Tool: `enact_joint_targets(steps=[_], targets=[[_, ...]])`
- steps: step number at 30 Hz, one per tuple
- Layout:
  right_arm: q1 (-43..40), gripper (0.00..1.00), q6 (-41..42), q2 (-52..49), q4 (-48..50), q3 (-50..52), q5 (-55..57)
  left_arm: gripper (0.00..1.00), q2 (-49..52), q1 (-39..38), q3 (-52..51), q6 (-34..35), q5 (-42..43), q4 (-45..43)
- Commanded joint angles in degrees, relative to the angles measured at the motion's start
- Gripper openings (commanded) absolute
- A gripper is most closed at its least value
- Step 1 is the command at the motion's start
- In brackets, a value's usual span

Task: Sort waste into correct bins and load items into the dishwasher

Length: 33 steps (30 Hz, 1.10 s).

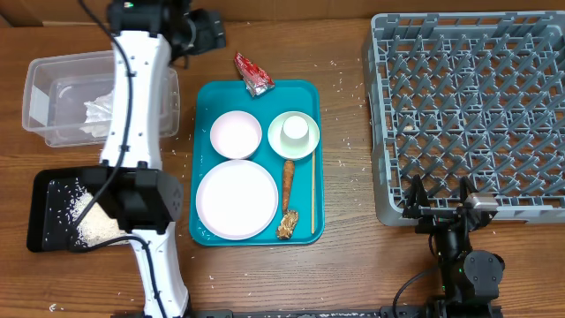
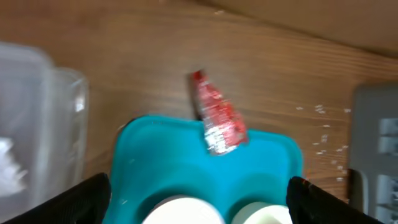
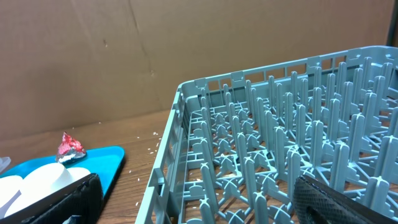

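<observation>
The red shiny wrapper (image 1: 252,73) lies on the far rim of the teal tray (image 1: 305,93); in the left wrist view the wrapper (image 2: 217,116) is ahead of my fingers. My left gripper (image 1: 210,34) (image 2: 199,208) is open and empty, above the table just left of it. On the tray are the plate (image 1: 237,200), a white bowl (image 1: 236,134), a second bowl holding the cup (image 1: 293,132), the carrot (image 1: 288,179) and the brown scrap (image 1: 287,225). My right gripper (image 1: 439,201) (image 3: 199,210) is open and empty at the grey rack's (image 1: 477,106) near edge.
The clear tub (image 1: 40,75) at far left holds the napkin (image 1: 97,110). The black tray (image 1: 44,190) below it holds rice (image 1: 88,223). A thin stick (image 1: 312,190) lies on the teal tray's right side. Loose rice grains (image 1: 346,97) dot the table.
</observation>
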<state>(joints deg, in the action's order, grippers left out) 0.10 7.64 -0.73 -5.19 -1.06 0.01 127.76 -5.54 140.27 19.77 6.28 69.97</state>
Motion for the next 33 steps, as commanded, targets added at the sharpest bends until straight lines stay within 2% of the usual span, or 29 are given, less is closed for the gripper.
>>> enact_joint_targets(steps=[1, 6, 13, 24, 30, 33], targets=[[0.37, 1.00, -0.20, 0.57, 0.37, 0.61, -0.11, 0.91, 2.51, -3.61, 0.04, 2.47, 0.31, -2.54], [0.37, 1.00, -0.22, 0.55, 0.39, 0.61, -0.13, 0.89, 7.80, -6.10, 0.04, 8.59, -1.90, -5.64], [0.37, 1.00, -0.20, 0.57, 0.37, 0.61, -0.13, 0.85, 16.98, -7.17, 0.04, 13.05, 4.33, -9.16], [0.37, 1.00, -0.20, 0.57, 0.37, 0.61, -0.13, 0.82, 22.77, -7.67, 0.04, 13.70, 4.28, -8.94], [0.37, 1.00, -0.20, 0.57, 0.39, 0.61, -0.13, 0.64, 22.82, -7.67, 0.02, 13.66, 4.02, -8.96], [0.37, 1.00, -0.22, 0.57, 0.39, 0.61, -0.13, 0.63, 22.88, -7.67, 0.02, 13.68, 2.67, -8.96]])
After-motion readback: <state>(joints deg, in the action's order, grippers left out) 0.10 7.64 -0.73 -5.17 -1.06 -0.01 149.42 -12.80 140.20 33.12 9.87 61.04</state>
